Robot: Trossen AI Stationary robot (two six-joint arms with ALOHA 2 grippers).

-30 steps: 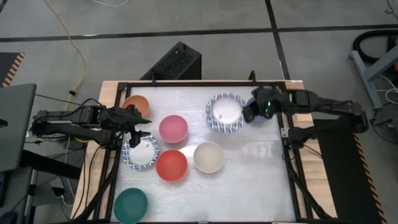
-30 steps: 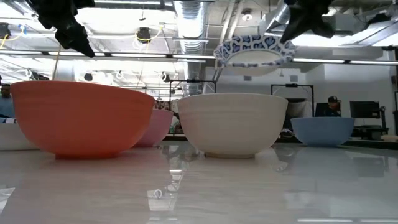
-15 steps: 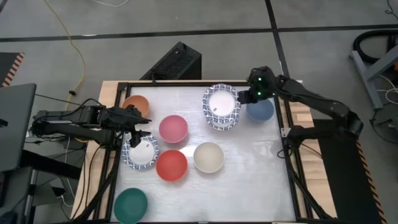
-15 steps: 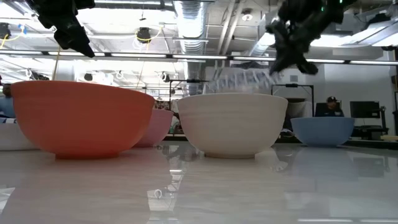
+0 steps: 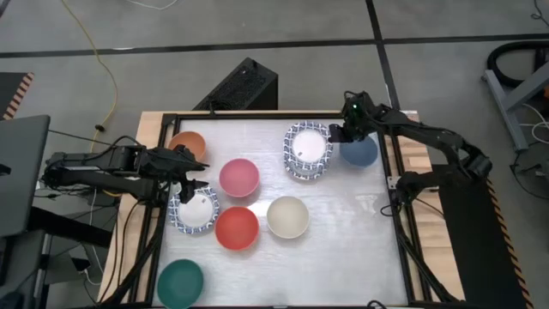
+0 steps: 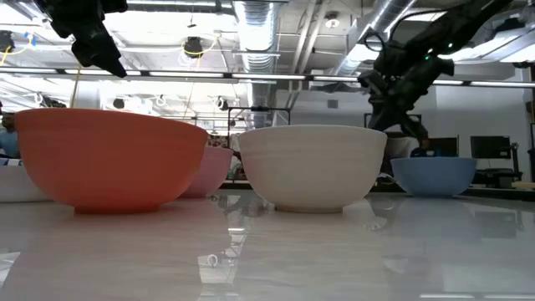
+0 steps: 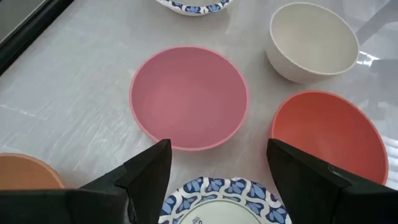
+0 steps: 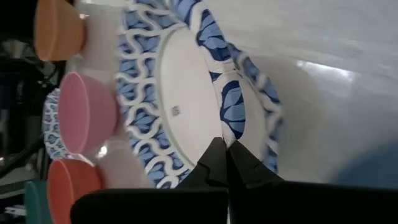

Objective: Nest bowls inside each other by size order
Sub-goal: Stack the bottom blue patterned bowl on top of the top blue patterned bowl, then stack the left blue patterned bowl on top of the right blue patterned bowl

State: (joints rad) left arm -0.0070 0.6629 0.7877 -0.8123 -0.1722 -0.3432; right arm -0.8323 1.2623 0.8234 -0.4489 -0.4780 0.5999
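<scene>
Two white bowls with blue-patterned rims [image 5: 307, 151] are one over the other at the table's far right; they also show in the right wrist view [image 8: 186, 99]. My right gripper [image 5: 335, 135] is shut on the upper one's rim. A third patterned bowl [image 5: 195, 211] stands at the left, with my left gripper [image 5: 194, 177] open just above its far side, touching nothing. The orange [image 5: 186, 144], pink [image 5: 238, 177], red [image 5: 236, 228], cream [image 5: 287, 216], dark green [image 5: 180, 283] and blue [image 5: 360, 152] bowls stand singly on the table. My right gripper pinches the upper patterned bowl's rim [image 8: 231, 127] on its right side, between its two fingers. The fingers come slanting down from the table's right. The bowl is held just over the second patterned bowl [image 8: 264, 140].
The blue bowl lies right beside my right gripper. The pink, red and cream bowls cluster in the table's middle. The black frame [image 5: 400, 215] runs along the table's edges. Bare table shows at the near right [image 5: 352, 257]. A person [image 6: 447, 138] sits in the room beyond.
My right gripper has gone down and a little toward the far edge, still shut on the patterned bowl. The bowl was lifted clear above the cream bowl's height; now it has come down and is held just over the other patterned bowl.
</scene>
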